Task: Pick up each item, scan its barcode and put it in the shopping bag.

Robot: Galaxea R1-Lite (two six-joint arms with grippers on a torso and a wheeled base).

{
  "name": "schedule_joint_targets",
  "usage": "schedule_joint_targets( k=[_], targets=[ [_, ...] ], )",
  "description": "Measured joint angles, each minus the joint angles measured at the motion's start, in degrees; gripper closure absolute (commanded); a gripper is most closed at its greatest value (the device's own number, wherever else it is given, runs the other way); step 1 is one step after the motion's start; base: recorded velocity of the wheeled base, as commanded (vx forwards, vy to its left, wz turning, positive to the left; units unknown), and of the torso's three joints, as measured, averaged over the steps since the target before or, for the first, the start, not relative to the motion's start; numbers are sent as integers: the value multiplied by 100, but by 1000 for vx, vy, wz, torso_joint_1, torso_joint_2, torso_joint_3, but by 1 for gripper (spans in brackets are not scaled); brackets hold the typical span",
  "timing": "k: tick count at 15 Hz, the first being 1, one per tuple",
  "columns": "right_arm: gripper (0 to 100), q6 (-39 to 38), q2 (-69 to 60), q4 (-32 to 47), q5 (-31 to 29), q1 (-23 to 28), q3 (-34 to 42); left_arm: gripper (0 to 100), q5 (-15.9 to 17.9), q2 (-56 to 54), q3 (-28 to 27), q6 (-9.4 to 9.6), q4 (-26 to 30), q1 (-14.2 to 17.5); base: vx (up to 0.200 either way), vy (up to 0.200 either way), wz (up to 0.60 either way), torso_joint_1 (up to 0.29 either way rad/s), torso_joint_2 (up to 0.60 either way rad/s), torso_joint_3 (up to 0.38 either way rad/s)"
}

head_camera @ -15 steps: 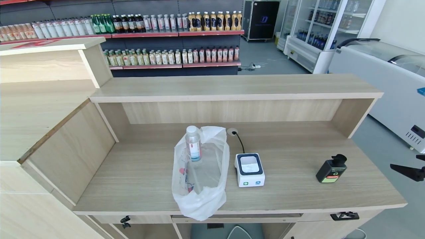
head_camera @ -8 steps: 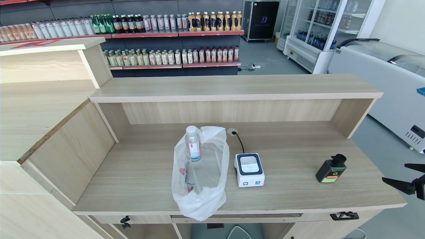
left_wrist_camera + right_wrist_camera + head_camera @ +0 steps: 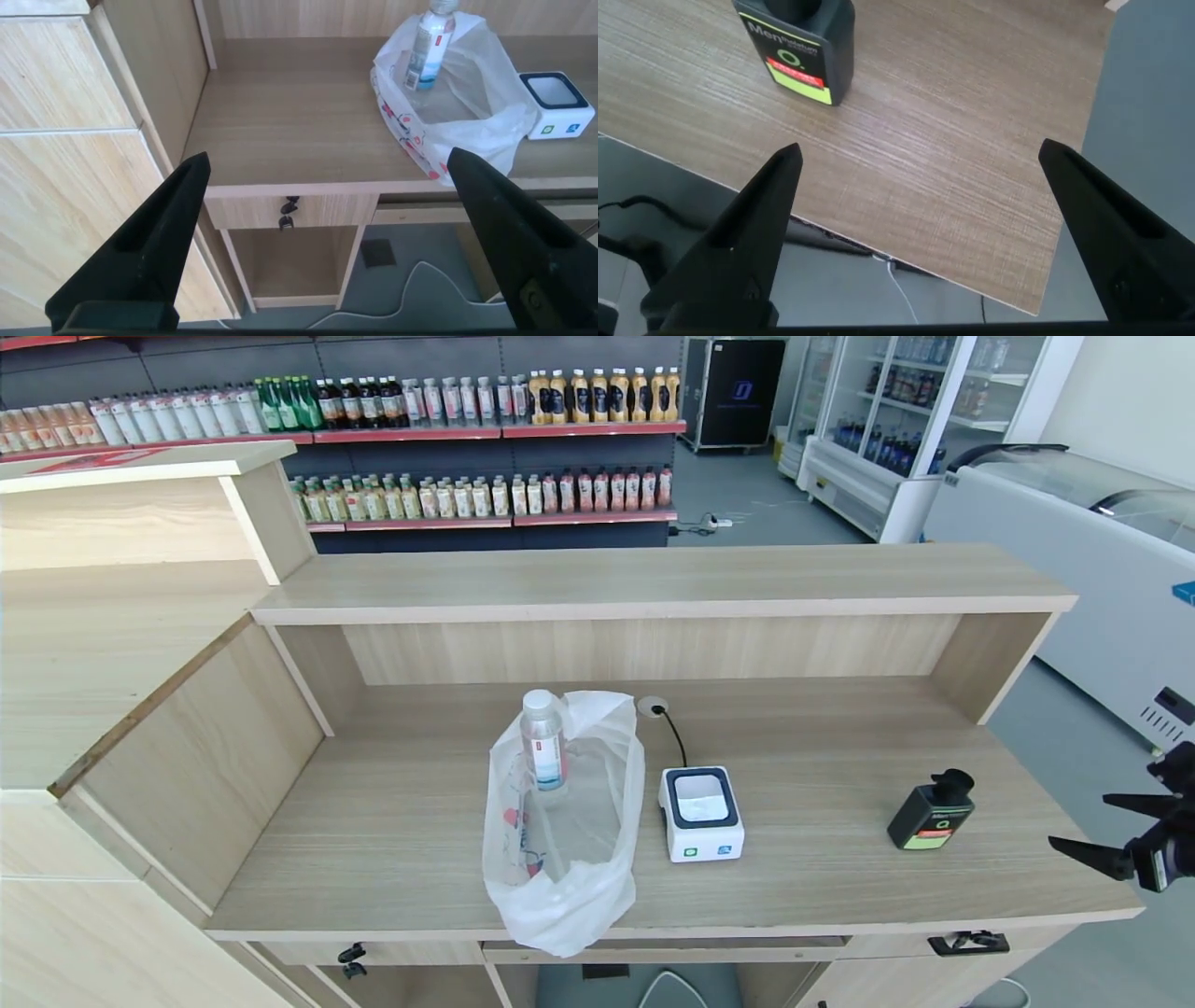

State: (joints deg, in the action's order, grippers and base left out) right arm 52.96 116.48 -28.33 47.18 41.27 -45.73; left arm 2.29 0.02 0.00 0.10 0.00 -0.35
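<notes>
The right gripper is seen at the lower right edge of the head view, at the right end of the wooden counter. Its two black fingers are spread wide apart and nothing is held between them. The dark bottle with a black pump top is found upright on the counter in the lower right part of the frame. It is placed to the left of that gripper, near it but apart, and no contact is made. In the right wrist view the bottle is shown on the wood ahead of the spread fingers, not between them.

At the centre of the head view a white scanner is set on the counter, well apart from the dark bottle. Just to the scanner's left a white shopping bag is laid open, and a clear water bottle is stood inside it.

The left gripper is shown in the left wrist view with its fingers wide apart and empty. It is held out in front of the counter, well apart from the bag.
</notes>
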Motion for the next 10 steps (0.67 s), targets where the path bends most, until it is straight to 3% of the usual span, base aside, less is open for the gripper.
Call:
schedule_joint_targets(
  k=[4, 10],
  targets=[
    [0, -13, 494, -451, 34, -428, -313, 0, 0, 0, 0, -2, 0, 0, 0, 0, 0, 0, 0, 0],
    [0, 327, 1045, -522, 349, -1109, -446, 0, 0, 0, 0, 0, 0, 0, 0, 0, 0, 0, 0, 0]
  ],
)
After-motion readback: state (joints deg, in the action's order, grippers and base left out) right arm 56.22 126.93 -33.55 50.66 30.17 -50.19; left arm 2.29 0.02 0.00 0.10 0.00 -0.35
